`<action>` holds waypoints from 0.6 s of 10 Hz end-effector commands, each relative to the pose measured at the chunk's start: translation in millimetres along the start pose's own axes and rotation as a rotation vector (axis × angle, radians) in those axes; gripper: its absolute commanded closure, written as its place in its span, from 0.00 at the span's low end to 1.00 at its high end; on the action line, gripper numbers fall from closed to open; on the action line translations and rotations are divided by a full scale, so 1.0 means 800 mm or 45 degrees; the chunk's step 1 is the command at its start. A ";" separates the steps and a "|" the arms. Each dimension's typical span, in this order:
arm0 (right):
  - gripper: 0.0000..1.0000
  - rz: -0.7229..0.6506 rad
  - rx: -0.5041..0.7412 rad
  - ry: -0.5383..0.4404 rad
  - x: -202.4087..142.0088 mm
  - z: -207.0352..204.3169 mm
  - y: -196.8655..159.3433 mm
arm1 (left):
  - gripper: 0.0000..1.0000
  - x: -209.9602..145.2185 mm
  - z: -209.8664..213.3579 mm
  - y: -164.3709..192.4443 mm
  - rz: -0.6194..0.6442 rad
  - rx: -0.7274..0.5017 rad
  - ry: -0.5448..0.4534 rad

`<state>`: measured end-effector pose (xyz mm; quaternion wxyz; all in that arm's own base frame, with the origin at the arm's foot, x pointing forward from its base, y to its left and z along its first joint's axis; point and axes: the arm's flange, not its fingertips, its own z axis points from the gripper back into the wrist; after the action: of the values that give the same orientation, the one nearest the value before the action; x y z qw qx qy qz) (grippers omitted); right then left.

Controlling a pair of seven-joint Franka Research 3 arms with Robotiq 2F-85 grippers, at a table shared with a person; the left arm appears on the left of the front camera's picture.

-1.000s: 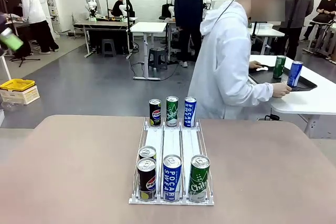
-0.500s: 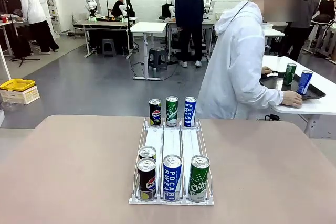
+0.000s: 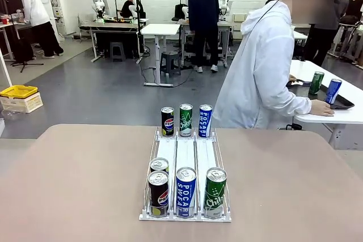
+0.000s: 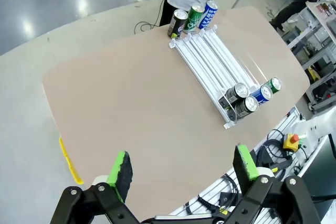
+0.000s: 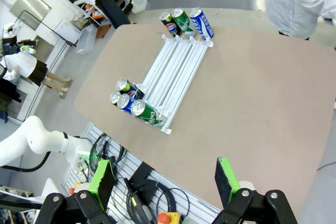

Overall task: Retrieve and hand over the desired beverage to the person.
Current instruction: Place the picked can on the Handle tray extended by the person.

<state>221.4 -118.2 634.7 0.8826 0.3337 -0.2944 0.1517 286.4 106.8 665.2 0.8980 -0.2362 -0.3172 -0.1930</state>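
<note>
A white wire rack (image 3: 185, 151) lies along the middle of the brown table (image 3: 74, 185). At its far end stand a black Pepsi can (image 3: 167, 121), a green can (image 3: 186, 119) and a blue Pocari can (image 3: 205, 121). At the near end are two Pepsi cans (image 3: 158, 194), a Pocari can (image 3: 186, 191) and a green can (image 3: 215, 192). The person (image 3: 258, 77) in a white hooded jacket stands at the far right, turned away toward a side table. My left gripper (image 4: 183, 163) and right gripper (image 5: 165, 176) hang open high above the table, holding nothing.
A white side table (image 3: 340, 114) at the far right carries a dark tray (image 3: 343, 103) with a green can (image 3: 316, 83) and a blue can (image 3: 333, 91) under the person's hand. A yellow bin (image 3: 19, 91) sits on a pale box at left. Cables and a red stop button (image 5: 164, 217) lie below the table's near edge.
The person has shifted to the right, away from my table. The tray and the two cans under their hand have slid right too. The rack and its cans are unmoved.
</note>
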 end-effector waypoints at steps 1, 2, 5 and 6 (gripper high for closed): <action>0.00 0.016 0.031 -0.009 0.002 -0.001 -0.001 | 0.00 0.000 0.004 -0.001 -0.004 0.006 0.009; 0.00 0.016 0.031 -0.009 0.002 -0.001 -0.001 | 0.00 0.000 0.004 -0.001 -0.004 0.006 0.009; 0.00 0.016 0.031 -0.009 0.002 -0.001 -0.001 | 0.00 0.000 0.004 -0.001 -0.004 0.006 0.009; 0.00 0.016 0.031 -0.009 0.002 -0.001 -0.001 | 0.00 0.000 0.004 -0.001 -0.004 0.006 0.009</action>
<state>221.4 -118.2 634.7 0.8826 0.3336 -0.2944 0.1517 285.9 106.9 666.0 0.8983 -0.2349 -0.3175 -0.1927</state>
